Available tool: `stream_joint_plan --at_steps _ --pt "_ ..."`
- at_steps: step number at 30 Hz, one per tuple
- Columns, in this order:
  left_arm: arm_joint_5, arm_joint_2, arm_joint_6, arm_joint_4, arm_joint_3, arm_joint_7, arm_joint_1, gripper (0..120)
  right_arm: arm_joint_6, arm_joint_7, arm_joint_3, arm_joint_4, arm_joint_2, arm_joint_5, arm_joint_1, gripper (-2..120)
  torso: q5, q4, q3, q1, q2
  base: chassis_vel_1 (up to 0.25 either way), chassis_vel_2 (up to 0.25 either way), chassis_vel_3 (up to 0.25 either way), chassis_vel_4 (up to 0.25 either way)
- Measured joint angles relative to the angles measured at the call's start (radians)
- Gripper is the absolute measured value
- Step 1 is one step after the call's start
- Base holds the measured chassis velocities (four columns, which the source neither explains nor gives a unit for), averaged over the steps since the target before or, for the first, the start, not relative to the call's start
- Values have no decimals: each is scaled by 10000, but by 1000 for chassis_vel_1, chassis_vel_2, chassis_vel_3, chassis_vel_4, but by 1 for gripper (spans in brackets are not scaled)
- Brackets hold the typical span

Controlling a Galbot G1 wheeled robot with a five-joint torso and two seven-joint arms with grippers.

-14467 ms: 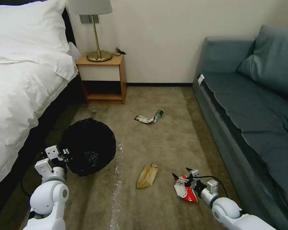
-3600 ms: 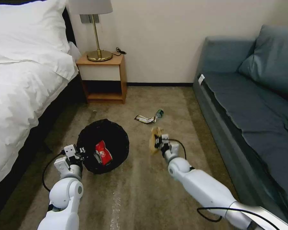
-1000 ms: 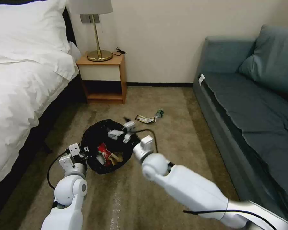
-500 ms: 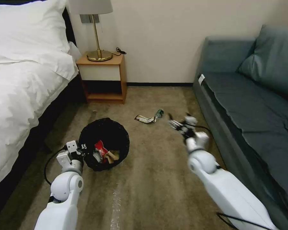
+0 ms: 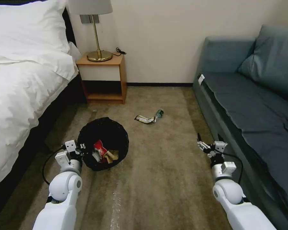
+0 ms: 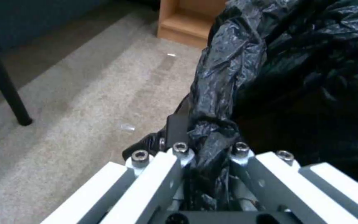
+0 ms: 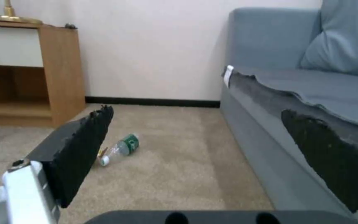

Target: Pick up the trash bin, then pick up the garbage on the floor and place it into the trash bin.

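The trash bin (image 5: 103, 132), lined with a black bag (image 6: 295, 77), hangs just off the floor (image 5: 163, 179) beside the bed. My left gripper (image 5: 78, 149) is shut on its rim (image 6: 210, 146). Inside lie the red-and-white wrapper (image 5: 99, 150) and the brown paper bag (image 5: 112, 155). My right gripper (image 5: 209, 143) is open and holds nothing, low beside the sofa front; its fingers (image 7: 79, 149) stand wide apart. Farther ahead on the carpet lie the small green-labelled bottle (image 5: 159, 113) (image 7: 123, 147) and the flat dark-and-gold wrapper (image 5: 144, 119).
A bed (image 5: 19, 86) lines the left and a blue-grey sofa (image 5: 252, 105) (image 7: 311, 87) the right. A wooden nightstand (image 5: 102, 80) (image 7: 29, 71) with a lamp (image 5: 96, 32) stands at the back wall. A pale tape strip (image 5: 117, 198) runs along the carpet between my arms.
The right arm let the brown paper bag go into the bin, then swung away to the right, ending open and low near the sofa. The left gripper kept holding the bin.
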Motion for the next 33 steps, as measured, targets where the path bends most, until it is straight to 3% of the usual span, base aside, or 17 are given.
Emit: stream_joint_plan --at_steps 33 --pt "71 -46 -110 -123 -83 22 209 3 261 -235 145 -90 543 -343 378 100 -1 -1 1 0 -1 0 0 0 0"
